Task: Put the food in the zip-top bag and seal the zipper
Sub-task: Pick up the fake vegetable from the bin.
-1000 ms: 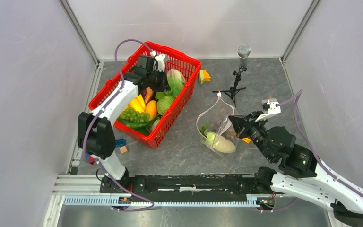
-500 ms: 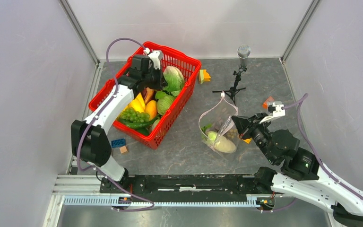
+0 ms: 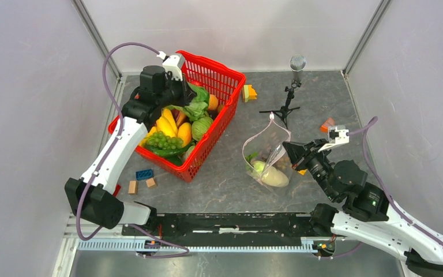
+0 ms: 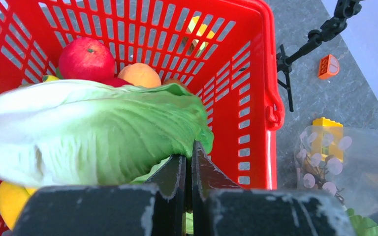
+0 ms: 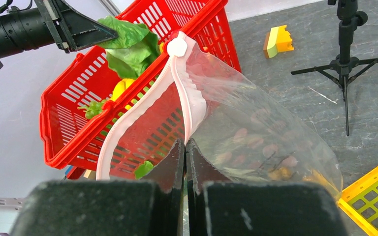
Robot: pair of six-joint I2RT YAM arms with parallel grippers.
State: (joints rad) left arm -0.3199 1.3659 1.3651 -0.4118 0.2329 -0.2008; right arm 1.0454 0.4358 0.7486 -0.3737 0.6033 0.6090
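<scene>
My left gripper [image 4: 189, 150] is shut on the edge of a leafy green lettuce [image 4: 93, 130] and holds it up over the red basket [image 4: 256, 98]; from above the lettuce [image 3: 195, 107] hangs at the left gripper [image 3: 187, 98]. More food lies in the basket, including a red apple [image 4: 86, 59]. The zip-top bag [image 3: 268, 153] stands right of the basket with a cream-white vegetable [image 3: 273, 176] inside. My right gripper [image 5: 184, 142] is shut on the bag's mouth edge, holding the pink zipper [image 5: 138, 110] up in an open loop.
A microphone on a tripod [image 3: 291, 86] stands behind the bag. A yellow-orange block [image 3: 249, 92] lies by the basket's far corner, an orange block [image 3: 327, 124] lies right of the bag, and a blue block [image 3: 145, 173] and wooden block [image 3: 132, 186] lie at the front left.
The left gripper closed on the lettuce, then lifted it and drew it left over the basket, uncovering an orange fruit. The right arm and bag barely moved.
</scene>
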